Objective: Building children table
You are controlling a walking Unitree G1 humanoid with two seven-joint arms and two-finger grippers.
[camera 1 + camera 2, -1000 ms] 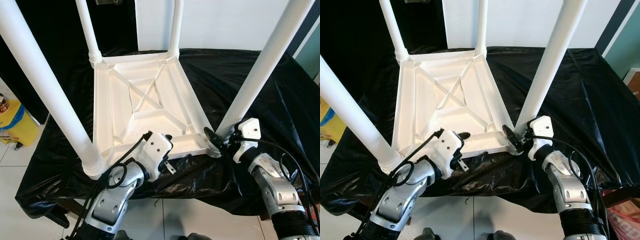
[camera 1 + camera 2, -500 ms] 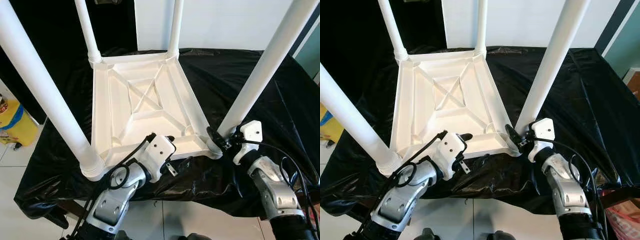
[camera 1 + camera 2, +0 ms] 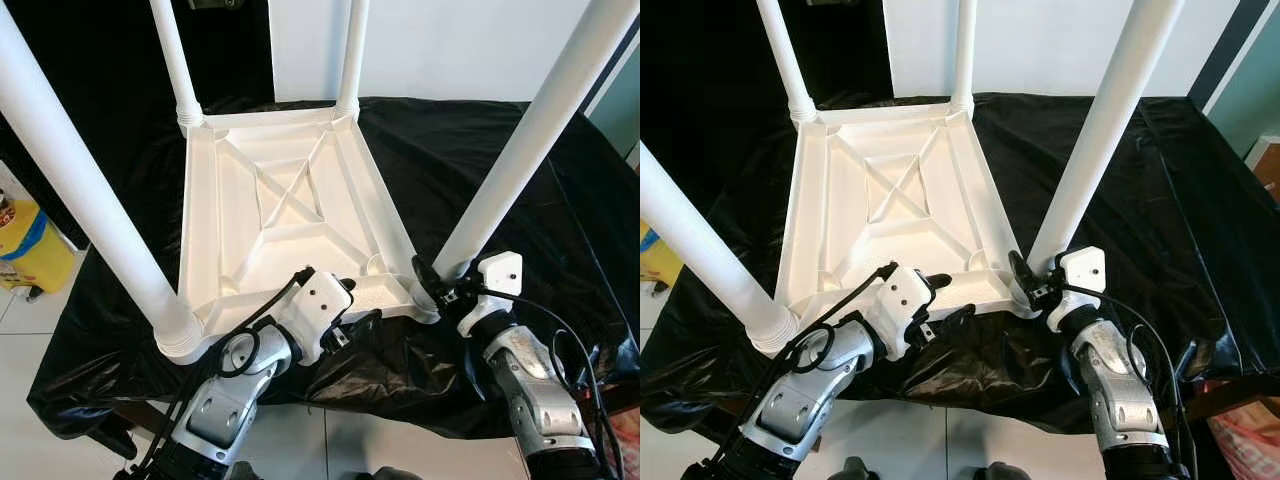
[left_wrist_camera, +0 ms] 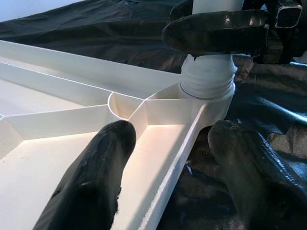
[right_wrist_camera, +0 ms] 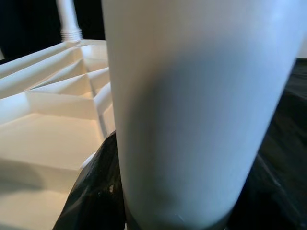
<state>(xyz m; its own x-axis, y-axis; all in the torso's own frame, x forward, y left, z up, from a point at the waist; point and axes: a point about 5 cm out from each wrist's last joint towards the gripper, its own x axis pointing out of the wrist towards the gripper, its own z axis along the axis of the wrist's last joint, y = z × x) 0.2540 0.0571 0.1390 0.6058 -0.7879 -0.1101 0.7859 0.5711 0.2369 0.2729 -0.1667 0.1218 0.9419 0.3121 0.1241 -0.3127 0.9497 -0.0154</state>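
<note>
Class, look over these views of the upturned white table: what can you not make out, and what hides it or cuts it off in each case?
- Tops of the four legs: cut off by the upper or left edge in both eye views, e.g. the near right leg.
- Right hand grip on that leg: the right wrist view is blocked by the close, blurred leg.
- Surface beneath the black sheet: covered.
- Yellow container: cut by the left edge.

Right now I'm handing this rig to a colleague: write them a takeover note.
Left gripper: open, straddling the near rim of the upturned white plastic tabletop, which lies on the black sheet.
Right gripper: shut on the near-right white tube leg, low by its threaded socket.
Done: all four legs stand in the corners.
Left: whether that leg is tight cannot be told; flip the table upright.
</note>
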